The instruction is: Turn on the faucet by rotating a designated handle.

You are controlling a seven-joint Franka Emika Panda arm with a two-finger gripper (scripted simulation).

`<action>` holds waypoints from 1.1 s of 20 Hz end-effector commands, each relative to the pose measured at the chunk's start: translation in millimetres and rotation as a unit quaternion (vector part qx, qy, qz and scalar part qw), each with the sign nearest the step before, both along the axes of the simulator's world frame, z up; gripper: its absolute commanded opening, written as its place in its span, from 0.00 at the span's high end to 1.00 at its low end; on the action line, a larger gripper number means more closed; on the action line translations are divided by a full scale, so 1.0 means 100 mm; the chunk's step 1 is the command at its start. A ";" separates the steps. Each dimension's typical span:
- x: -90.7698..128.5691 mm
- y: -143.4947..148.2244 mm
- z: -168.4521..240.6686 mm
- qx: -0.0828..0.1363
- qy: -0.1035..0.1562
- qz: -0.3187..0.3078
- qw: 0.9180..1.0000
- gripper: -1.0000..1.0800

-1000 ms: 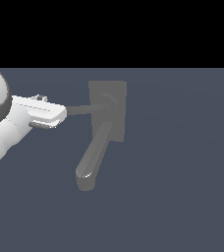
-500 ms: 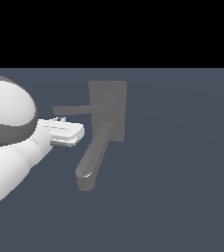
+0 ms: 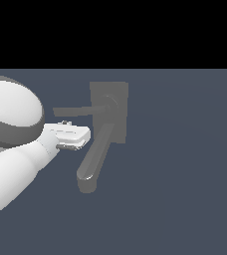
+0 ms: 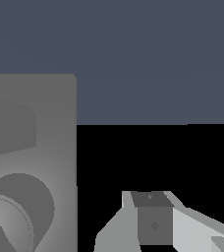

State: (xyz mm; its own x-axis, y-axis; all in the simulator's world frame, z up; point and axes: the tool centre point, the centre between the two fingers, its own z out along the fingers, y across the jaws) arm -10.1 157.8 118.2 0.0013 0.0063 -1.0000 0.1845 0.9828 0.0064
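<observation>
- We start at the gripper (image 3: 85,137): in the exterior view its white housing shows, poking out from the bulky white arm (image 3: 11,164) toward the exterior view's right; we cannot tell whether its fingers are parted or pressed together (the wrist view shows one grey finger (image 4: 153,221) and no more)
- Just above the gripper in the exterior view we see the handle (image 3: 78,110), a thin flat grey lever; it reaches from the round pivot toward the exterior view's left, slightly tilted; whether the gripper touches it we cannot say
- Beside the gripper, on the exterior view's right, the thick rounded spout (image 3: 95,157) slants down from the block; its tip ends low, well below the handle
- Handle and spout both join the rectangular block of the faucet (image 3: 116,112); in the wrist view that block fills one side of the picture, close to the camera
- All of it sits against a flat blue-grey floor (image 3: 185,174)
</observation>
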 end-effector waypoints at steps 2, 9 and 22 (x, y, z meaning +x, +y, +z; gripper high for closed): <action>0.00 0.00 0.01 0.000 0.000 0.000 1.000 1.00; 0.00 0.03 0.30 0.000 0.000 0.000 1.000 1.00; 0.00 0.01 0.65 -0.001 0.004 -0.002 1.000 1.00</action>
